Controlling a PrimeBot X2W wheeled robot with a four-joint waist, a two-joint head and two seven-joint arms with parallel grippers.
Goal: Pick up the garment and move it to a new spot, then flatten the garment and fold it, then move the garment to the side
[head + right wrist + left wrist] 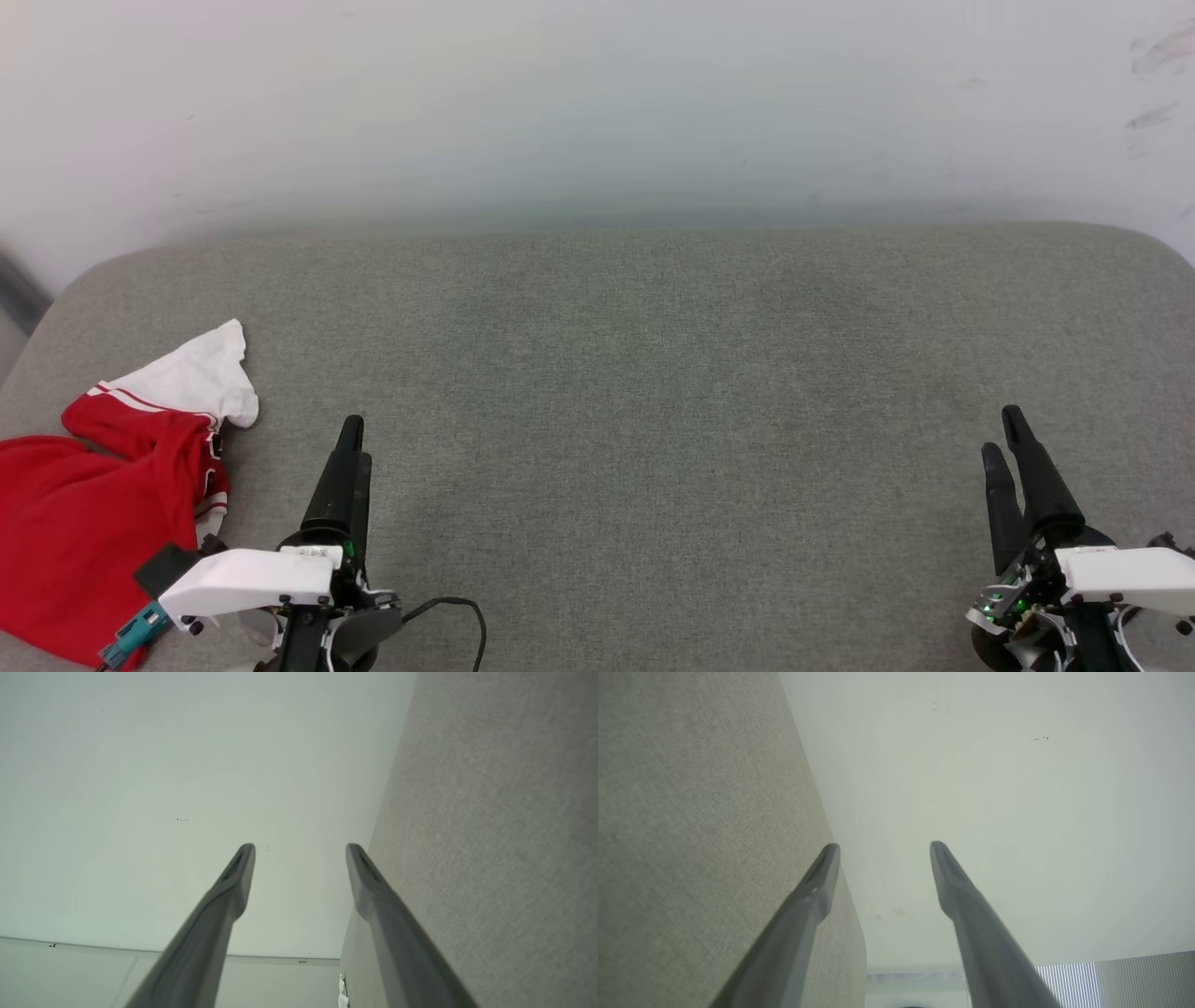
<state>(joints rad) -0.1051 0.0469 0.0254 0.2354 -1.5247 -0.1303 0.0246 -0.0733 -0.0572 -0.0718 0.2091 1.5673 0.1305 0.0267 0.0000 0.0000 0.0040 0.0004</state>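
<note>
While the garment [84, 523] lay crumpled at the grey tabletop's [653, 373] near-left corner, left tool [355, 441] just beside it and right tool [1006, 431] near the right edge were spread wide, empty.

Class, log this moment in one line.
phase: pre-grasp | crumpled red white-sleeved shirt: left on grey fabric surface | left gripper: open, empty | right gripper: open, empty

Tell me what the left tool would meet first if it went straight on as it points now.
Likely the pale wall: the left tool points over the grey cushion toward it, nothing showing between. The garment lies off to its left, outside that line.
</note>
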